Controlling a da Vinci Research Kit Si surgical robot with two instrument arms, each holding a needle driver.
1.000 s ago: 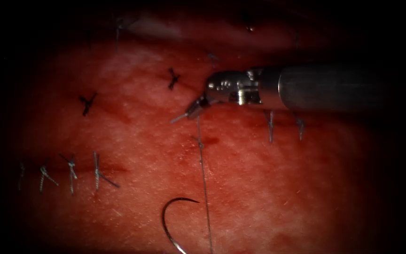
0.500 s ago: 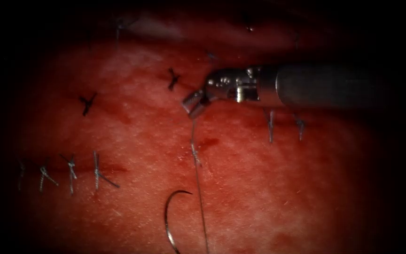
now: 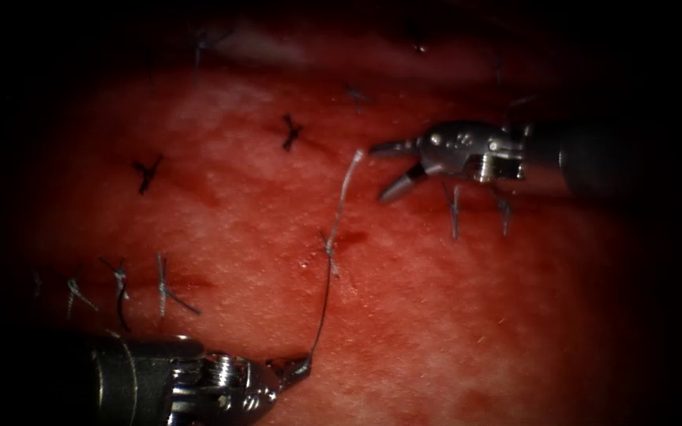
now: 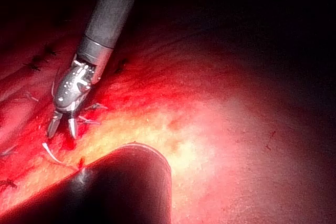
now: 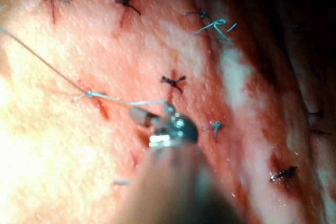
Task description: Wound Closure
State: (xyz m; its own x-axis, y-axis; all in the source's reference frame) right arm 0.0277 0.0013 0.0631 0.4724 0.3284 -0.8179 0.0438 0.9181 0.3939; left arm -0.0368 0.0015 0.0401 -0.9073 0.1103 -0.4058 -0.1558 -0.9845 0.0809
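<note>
On the tissue [image 3: 451,315], the thread [image 3: 327,292] rises from my left tool [image 3: 294,369], passes a knot [image 3: 329,246] at the small cut, and ends free [image 3: 354,160]. My left tool comes in low from the left with its jaws shut on the thread's lower end. Just right of the free end, my right tool [image 3: 378,172] has its jaws apart and holds nothing. The left wrist view shows the right tool [image 4: 62,126] open above the thread's end [image 4: 50,151]. In the right wrist view the thread [image 5: 126,101] runs from the knot [image 5: 86,95] towards the right tool [image 5: 155,111].
Several tied stitches with cut ends lie about: a row at the left [image 3: 120,284], dark ones further up [image 3: 148,173] [image 3: 290,131], and two under the right tool's wrist [image 3: 455,211]. Red fluid stains the tissue by the knot [image 3: 350,237].
The right tool opened, let go of the thread's end and drew back to the right. The left tool came in from the lower left, over where the needle lay, and took the thread.
</note>
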